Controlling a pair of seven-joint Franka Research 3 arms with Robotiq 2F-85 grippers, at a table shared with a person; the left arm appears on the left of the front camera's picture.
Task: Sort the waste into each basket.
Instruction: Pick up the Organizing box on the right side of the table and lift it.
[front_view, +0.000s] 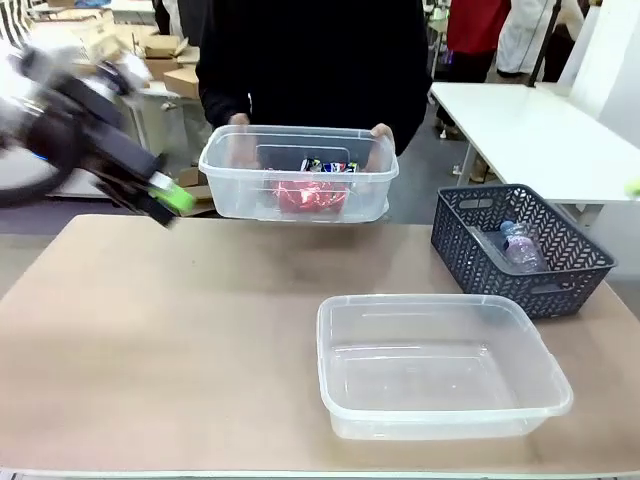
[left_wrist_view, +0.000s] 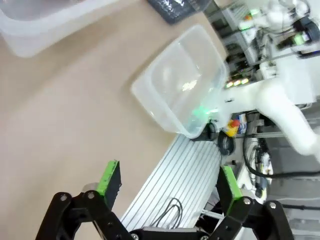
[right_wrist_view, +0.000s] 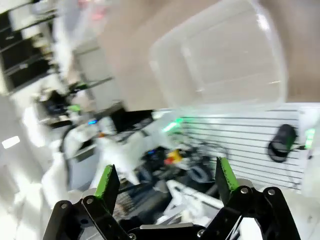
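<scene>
A person at the far side holds a see-through basket (front_view: 228, 180) in both hands above the table's far edge, with a crumpled red wrapper (front_view: 310, 196) and dark-labelled waste inside. Another see-through basket (front_view: 420, 372) lies empty on the table at the near right, and it also shows from above as the empty basket (left_wrist_view: 180, 92) and as a blurred basket (right_wrist_view: 225, 55). My left gripper (front_view: 172, 200) hangs blurred over the table's left side. Its jaws stand open with nothing between them, as the left gripper (left_wrist_view: 169, 182) shows. The right gripper (right_wrist_view: 165, 182) is open and empty too, well above the table.
A dark grey slotted basket (front_view: 560, 262) stands at the right edge with a clear bottle (front_view: 520, 244) in it. Bare tan tabletop (front_view: 170, 330) covers the left and middle. The aluminium table edge (left_wrist_view: 180, 170) and the other white arm (left_wrist_view: 280, 97) lie beyond my left gripper.
</scene>
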